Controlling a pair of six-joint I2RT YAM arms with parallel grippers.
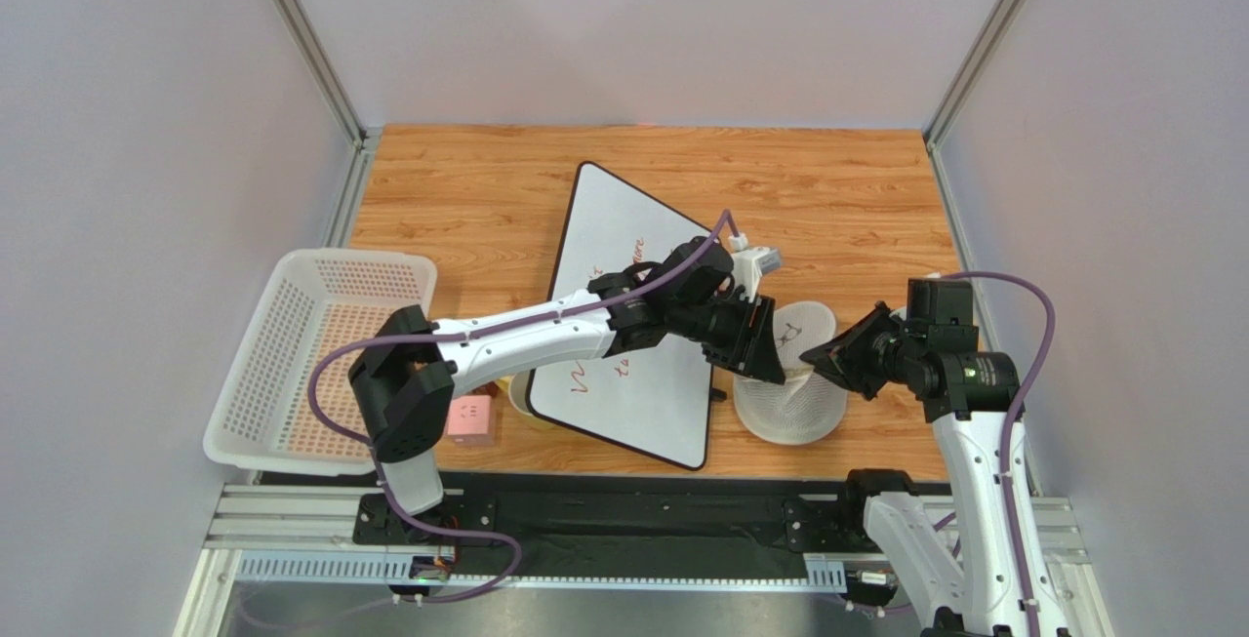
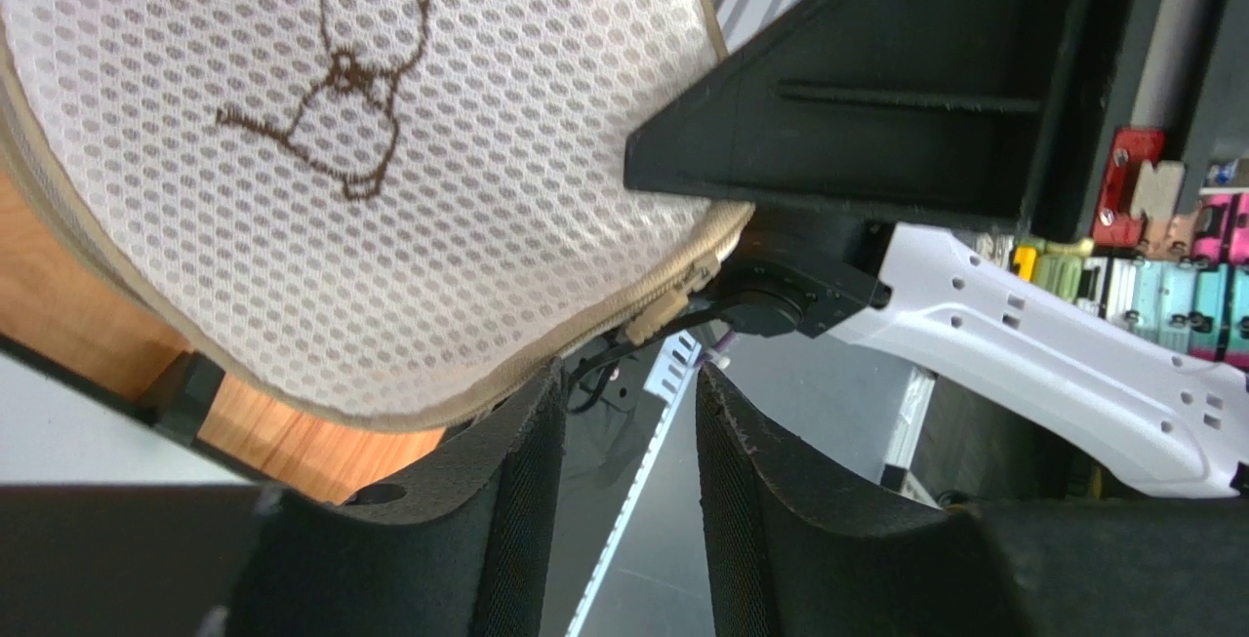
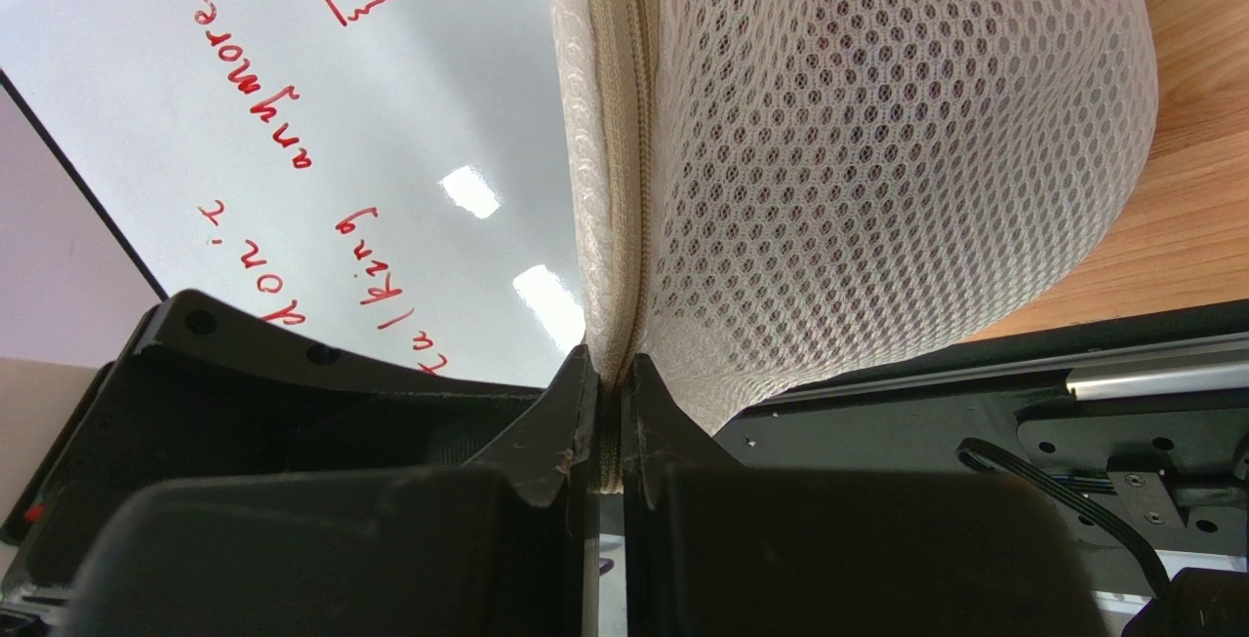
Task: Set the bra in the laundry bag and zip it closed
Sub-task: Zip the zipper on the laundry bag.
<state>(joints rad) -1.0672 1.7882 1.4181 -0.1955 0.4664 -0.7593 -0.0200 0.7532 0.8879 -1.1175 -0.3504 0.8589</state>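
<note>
The laundry bag [image 1: 792, 400] is a small round white mesh cylinder standing on the wood table to the right of the whiteboard. Its lid with the dark bra icon [image 2: 340, 74] fills the left wrist view, and the beige zipper pull [image 2: 663, 312] hangs at its rim. My left gripper [image 2: 631, 381] is open and empty, its tips just short of that rim; it also shows in the top view [image 1: 765, 356]. My right gripper [image 3: 609, 367] is shut on the bag's zippered rim [image 3: 613, 154], on the bag's right side in the top view [image 1: 829, 362]. The bra is hidden.
A whiteboard [image 1: 631, 315] with red writing lies left of the bag, under my left arm. A white perforated basket [image 1: 308, 359] stands at the left edge. A small pink box [image 1: 472, 415] sits beside it. The black mounting rail [image 1: 631, 513] runs along the near edge.
</note>
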